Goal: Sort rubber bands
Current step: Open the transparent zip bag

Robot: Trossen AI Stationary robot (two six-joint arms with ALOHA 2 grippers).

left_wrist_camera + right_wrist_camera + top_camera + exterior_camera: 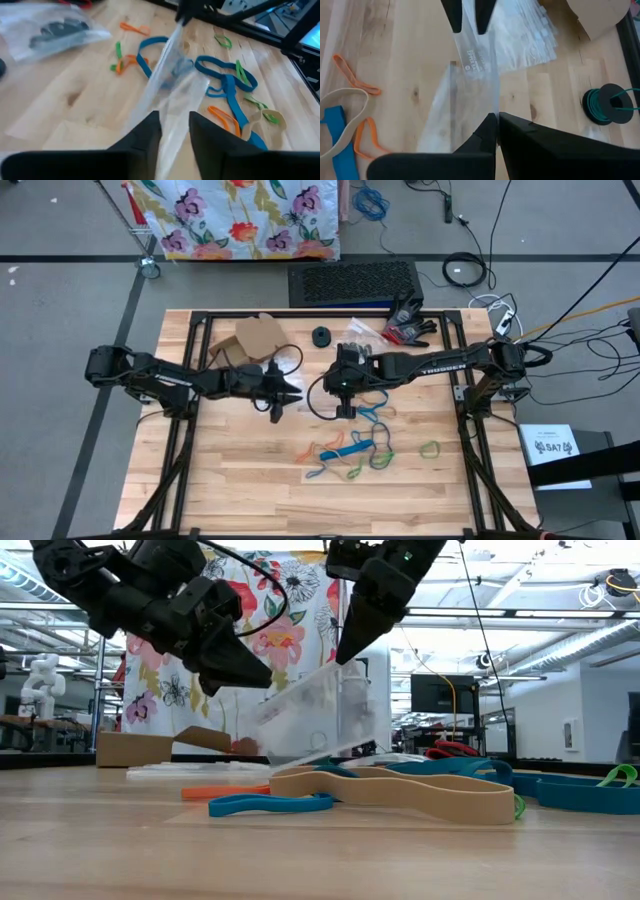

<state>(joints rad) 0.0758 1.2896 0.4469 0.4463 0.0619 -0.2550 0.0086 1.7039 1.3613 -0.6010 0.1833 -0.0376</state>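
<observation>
While rubber bands lie scattered mid-surface, right claw alone clamps clear bag, held aloft near open left claw.

A clear plastic bag hangs above the wooden table, cardboard behind.

- Two grippers were up over the table: the left gripper, opening, and the right gripper, pinched on one clear plastic bag.
- One more clear bag with dark contents lay further off.
- One spool of green cord stood on the wood.
- The rubber bands lay tangled, too many to count exactly: several blue, a few green, a few orange, at least one tan.
</observation>
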